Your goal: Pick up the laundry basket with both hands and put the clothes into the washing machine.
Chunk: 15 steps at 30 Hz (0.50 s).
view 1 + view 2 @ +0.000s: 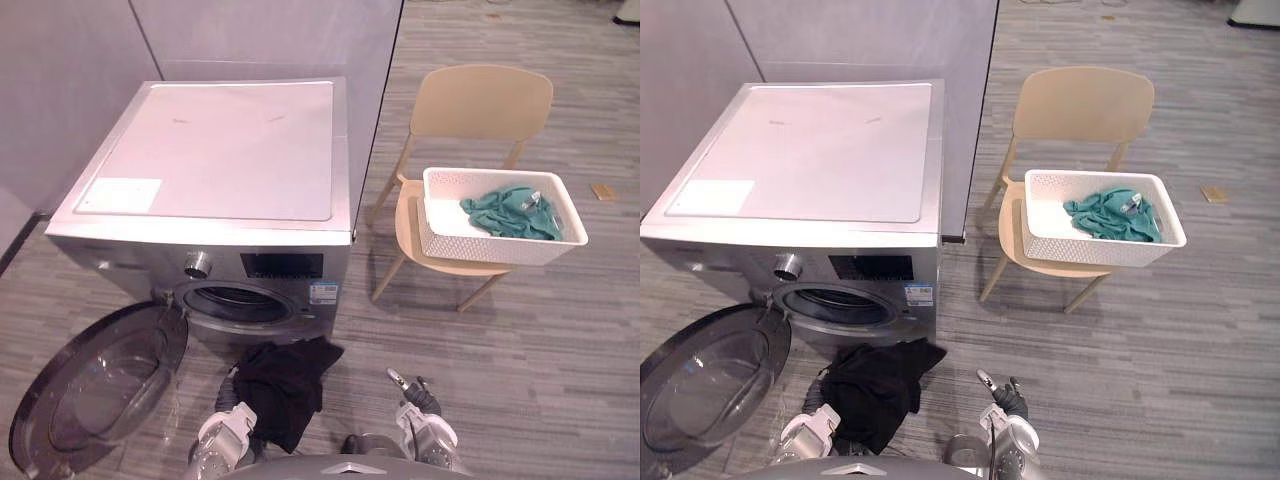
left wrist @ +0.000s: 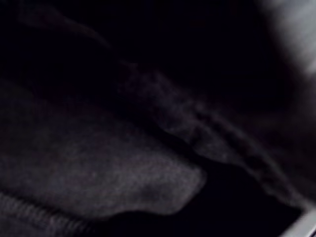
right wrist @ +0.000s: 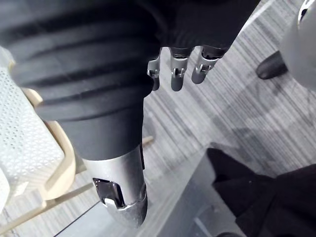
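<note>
The washer door (image 1: 90,385) stands open for loading, basket (image 1: 500,250) unlifted on the chair (image 1: 480,100); right hand (image 1: 412,388) fingers (image 3: 174,74) loose, empty; left hand's (image 1: 230,398), under black cloth (image 1: 285,385), I cannot tell.

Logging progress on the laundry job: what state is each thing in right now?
washing machine door: swung fully open.
laundry basket: upright on the chair, not picked up.
teal clothes: crumpled inside the laundry basket.
black garment: bunched up in front of the washing machine.
chair: upright.
left robot hand: low against the black garment.
right robot hand: open, empty.
</note>
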### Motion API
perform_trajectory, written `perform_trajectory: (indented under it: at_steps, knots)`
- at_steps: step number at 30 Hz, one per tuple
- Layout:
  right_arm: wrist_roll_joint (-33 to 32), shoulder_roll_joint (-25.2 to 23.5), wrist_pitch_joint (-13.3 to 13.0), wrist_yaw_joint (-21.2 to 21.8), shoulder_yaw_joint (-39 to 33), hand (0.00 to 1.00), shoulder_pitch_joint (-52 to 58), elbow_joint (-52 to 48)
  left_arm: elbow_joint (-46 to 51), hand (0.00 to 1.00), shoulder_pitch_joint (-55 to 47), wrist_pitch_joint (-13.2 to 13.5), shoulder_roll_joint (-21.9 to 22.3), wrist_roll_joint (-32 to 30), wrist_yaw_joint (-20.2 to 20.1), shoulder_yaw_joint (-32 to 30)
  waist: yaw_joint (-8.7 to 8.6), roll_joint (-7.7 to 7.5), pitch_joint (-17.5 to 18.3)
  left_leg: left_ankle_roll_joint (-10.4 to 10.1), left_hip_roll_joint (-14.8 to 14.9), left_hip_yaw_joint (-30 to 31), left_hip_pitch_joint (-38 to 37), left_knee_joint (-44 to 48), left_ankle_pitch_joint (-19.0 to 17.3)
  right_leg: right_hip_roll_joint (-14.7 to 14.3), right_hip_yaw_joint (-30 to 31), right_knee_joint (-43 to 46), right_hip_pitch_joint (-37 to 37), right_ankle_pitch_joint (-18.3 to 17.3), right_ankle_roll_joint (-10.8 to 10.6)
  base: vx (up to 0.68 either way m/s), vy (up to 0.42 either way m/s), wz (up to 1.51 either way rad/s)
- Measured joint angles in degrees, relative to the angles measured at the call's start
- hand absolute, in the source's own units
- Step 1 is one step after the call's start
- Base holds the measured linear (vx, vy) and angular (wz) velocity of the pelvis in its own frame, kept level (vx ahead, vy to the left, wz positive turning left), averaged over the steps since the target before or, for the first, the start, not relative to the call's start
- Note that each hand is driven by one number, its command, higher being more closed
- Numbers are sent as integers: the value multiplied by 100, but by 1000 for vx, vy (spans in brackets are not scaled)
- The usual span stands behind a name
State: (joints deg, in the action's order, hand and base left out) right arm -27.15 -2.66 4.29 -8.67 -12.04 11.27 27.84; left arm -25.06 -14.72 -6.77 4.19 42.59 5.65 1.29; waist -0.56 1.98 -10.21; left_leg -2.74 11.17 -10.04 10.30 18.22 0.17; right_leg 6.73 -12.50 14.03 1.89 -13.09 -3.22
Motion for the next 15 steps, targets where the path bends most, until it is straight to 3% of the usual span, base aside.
perform_trajectory:
  at_steps: [1, 2, 3, 4, 7, 10, 13, 15]
  knots:
    - [61, 20, 48, 2, -8, 0, 44, 13, 4, 100, -18, 0, 10, 1, 23, -65, -19, 94, 21, -399, -13, 66, -181, -173, -205, 66, 72, 109, 5, -109, -178, 287, 379, -28]
    - [61, 0, 72, 5, -10, 0, 109, 11, 33, 100, 13, 10, 9, 1, 25, -129, -46, 30, -9, -381, -87, 29, -246, -247, -321, 149, 80, 164, -9, -145, -239, 215, 329, -2]
    - [59, -15, 112, 15, 72, 0, 102, 6, 95, 100, 107, 45, -24, 2, 29, -183, -64, -133, -76, -312, -267, -46, -243, -293, -404, 324, 80, 255, -71, -175, -291, 136, 276, -2]
    - [57, -19, 112, 61, 69, 0, 83, -2, 124, 100, 187, 48, -32, 3, 29, -183, 4, -248, -138, -232, -390, -146, -220, -292, -452, 463, 113, 286, -156, -144, -337, 112, 248, -6]
    - [28, -20, 92, 59, 23, 0, 76, -100, 209, 100, 222, 50, -32, 50, 43, -282, 17, -336, -305, -94, -480, -425, -201, -166, -614, 640, 260, 451, -354, -73, -437, 51, 176, -34]
    - [-21, -20, 81, 38, 4, 0, 47, -458, 400, 100, 573, 146, -90, 413, 207, -585, 0, -286, -637, -32, -306, -502, 403, 481, -903, 685, 271, 995, -985, -131, -506, -63, 86, -27]
    - [-65, -16, 64, -37, 18, 0, -108, -685, 480, 100, 1254, 350, -159, 635, 406, -901, -15, -303, -1075, 1, -60, -420, 1238, 1373, -1270, 663, 276, 1648, -1694, -452, -555, -194, 36, -7]
    - [-202, -9, 34, -62, 83, 0, -212, -793, 498, 100, 1591, 472, -227, 737, 538, -1031, -6, -399, -1268, 9, 51, -401, 1653, 1845, -1464, 663, 371, 2141, -2139, -637, -534, -184, 22, -9]
